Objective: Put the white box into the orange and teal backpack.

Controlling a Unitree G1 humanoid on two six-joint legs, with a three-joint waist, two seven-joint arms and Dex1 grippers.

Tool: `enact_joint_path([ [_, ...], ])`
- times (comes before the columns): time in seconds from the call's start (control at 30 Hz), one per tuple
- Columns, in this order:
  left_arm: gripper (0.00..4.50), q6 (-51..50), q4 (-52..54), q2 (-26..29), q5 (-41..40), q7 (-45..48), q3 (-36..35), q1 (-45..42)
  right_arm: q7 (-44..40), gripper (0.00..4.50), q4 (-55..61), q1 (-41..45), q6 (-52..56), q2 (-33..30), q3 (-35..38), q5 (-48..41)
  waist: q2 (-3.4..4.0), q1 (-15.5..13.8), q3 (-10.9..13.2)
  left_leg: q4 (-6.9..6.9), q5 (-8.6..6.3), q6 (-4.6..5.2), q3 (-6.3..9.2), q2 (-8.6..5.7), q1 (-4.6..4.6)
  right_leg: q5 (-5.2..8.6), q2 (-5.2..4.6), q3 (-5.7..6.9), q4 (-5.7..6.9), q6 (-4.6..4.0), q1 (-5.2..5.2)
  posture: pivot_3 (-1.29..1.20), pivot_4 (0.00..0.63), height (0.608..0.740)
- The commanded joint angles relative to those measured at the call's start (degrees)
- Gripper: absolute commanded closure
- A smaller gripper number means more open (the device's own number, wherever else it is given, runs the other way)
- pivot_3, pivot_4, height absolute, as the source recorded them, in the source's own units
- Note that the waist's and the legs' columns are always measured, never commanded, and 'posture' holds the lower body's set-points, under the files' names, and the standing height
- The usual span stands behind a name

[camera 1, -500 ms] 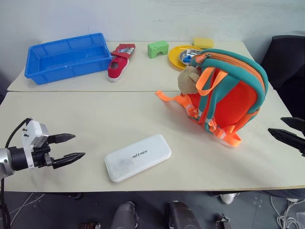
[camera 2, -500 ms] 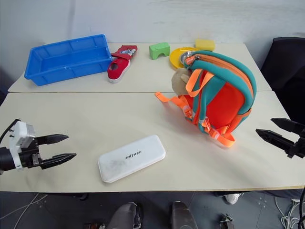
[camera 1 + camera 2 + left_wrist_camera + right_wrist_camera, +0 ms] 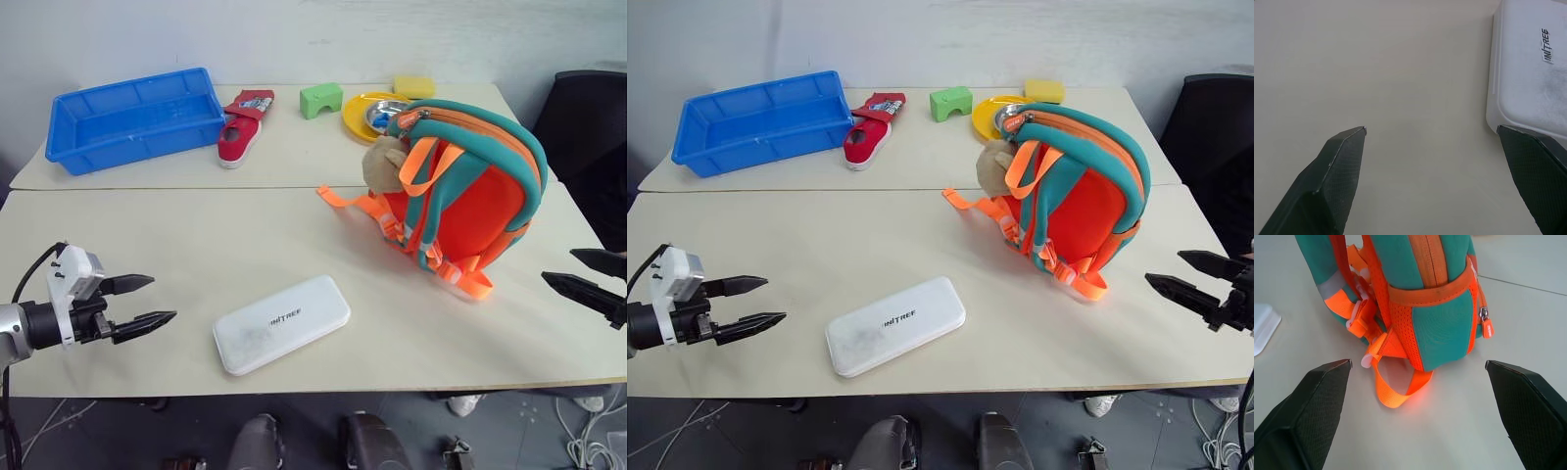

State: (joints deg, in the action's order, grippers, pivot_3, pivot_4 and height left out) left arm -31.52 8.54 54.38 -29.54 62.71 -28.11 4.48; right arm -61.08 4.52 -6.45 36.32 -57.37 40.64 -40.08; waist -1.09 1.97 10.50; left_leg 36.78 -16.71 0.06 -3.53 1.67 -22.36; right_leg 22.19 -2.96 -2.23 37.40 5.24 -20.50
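The right gripper (image 3: 1196, 277), black fingers spread wide and empty, has edged lower and slightly toward the near edge of the pale tabletop (image 3: 196, 245), off the right side of the small orange and teal backpack (image 3: 470, 191). Across the head views the whole scene sits a touch higher and further left, a shift of the camera and not of the objects.

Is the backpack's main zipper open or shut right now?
Shut, as far as shows: on the orange and teal backpack the orange zipper runs closed over the top, pull at the plush-toy end. The white box lies outside on the table.
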Motion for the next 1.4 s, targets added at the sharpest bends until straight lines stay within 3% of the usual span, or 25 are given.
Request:
enact_joint_path([
  [0.03, 0.0, -1.5, 4.5, 2.3, -2.0, 2.2, -0.8, 1.5, -1.4, 0.02, 7.8, -3.2, -0.1, -0.5, 1.4, -0.1, 0.0, 0.0, 0.0, -0.01, 0.0, 0.0, 0.01, 0.01, -0.01, 0.0, 0.01, 0.01, 0.0, 0.0, -0.01, 0.0, 0.15, 0.74],
  [0.13, 0.56, 2.9, 6.4, 3.7, 1.7, 5.4, 0.8, 6.6, -2.8, 0.59, 15.5, -7.8, 0.6, 0.4, 0.7, -0.9, 0.0, 0.2, 0.0, -0.07, 0.0, -0.01, 0.0, 0.01, 0.0, 0.0, 0.02, 0.0, -0.04, 0.0, -0.01, 0.0, 0.15, 0.74],
  [0.23, 1.55, 6.3, 6.9, 4.0, 3.9, 6.3, 3.4, 8.3, -2.2, 1.7, 22.7, -9.6, 2.0, 1.0, -1.5, -2.9, 0.0, 0.3, 0.0, -0.19, 0.01, -0.03, -0.02, 0.01, 0.04, 0.0, 0.03, -0.02, -0.09, 0.0, 0.02, 0.0, 0.15, 0.74],
  [0.5, 4.07, 15.1, 6.4, -0.4, 9.9, 3.8, 15.7, 5.1, 6.0, 4.44, 29.2, -0.2, 0.6, 5.4, -19.4, 0.1, -0.04, 0.1, 0.0, -0.25, 0.12, -0.06, -0.01, -0.02, 0.07, 0.0, -0.08, 0.03, -0.05, -0.02, 0.01, 0.0, 0.15, 0.74],
  [0.57, 4.44, 15.9, 6.2, -1.8, 10.2, 3.4, 17.7, 3.9, 8.2, 4.5, 28.7, 3.1, 0.1, 6.9, -24.5, 2.2, -0.04, 0.0, 0.0, -0.29, 0.13, -0.07, 0.0, -0.02, 0.01, 0.01, -0.07, 0.07, -0.07, -0.03, -0.07, 0.0, 0.15, 0.74],
  [0.67, 4.44, 13.5, 7.7, -3.4, 9.4, 2.2, 20.1, 2.0, 13.2, 4.5, 25.9, 8.5, -0.7, 9.9, -32.3, 8.4, -0.05, 0.1, 0.0, -0.29, 0.13, -0.08, 0.0, -0.01, -0.04, 0.01, -0.05, 0.1, -0.05, -0.03, -0.12, 0.0, 0.15, 0.74],
  [0.9, 4.44, 13.6, 5.0, -5.4, 10.3, 0.1, 23.0, -1.9, 19.7, 4.5, 15.7, 14.7, -5.3, 18.1, -42.8, 18.8, -0.05, 0.1, 0.0, -0.21, 0.2, -0.09, 0.01, -0.03, -0.03, 0.01, -0.05, 0.12, 0.08, -0.03, -0.12, 0.0, 0.15, 0.74],
  [1.13, 4.44, 12.4, 1.5, -7.2, 9.9, 0.5, 24.9, -8.3, 21.6, 4.5, 13.4, 17.5, -6.1, 23.4, -46.1, 21.5, -0.05, -0.1, 0.0, 0.09, 0.27, -0.14, 0.09, -0.02, -0.03, 0.01, -0.03, 0.2, 0.36, -0.02, -0.09, 0.0, 0.15, 0.74],
  [1.4, 4.44, 15.1, -3.3, -8.9, 12.0, 0.9, 28.4, -14.4, 20.4, 4.5, 17.2, 16.1, -4.0, 23.9, -47.3, 21.0, -0.05, -0.3, 0.0, 0.16, 0.26, -0.14, 0.11, -0.02, -0.06, 0.01, -0.04, 0.24, 0.38, -0.02, -0.09, 0.0, 0.15, 0.74],
])
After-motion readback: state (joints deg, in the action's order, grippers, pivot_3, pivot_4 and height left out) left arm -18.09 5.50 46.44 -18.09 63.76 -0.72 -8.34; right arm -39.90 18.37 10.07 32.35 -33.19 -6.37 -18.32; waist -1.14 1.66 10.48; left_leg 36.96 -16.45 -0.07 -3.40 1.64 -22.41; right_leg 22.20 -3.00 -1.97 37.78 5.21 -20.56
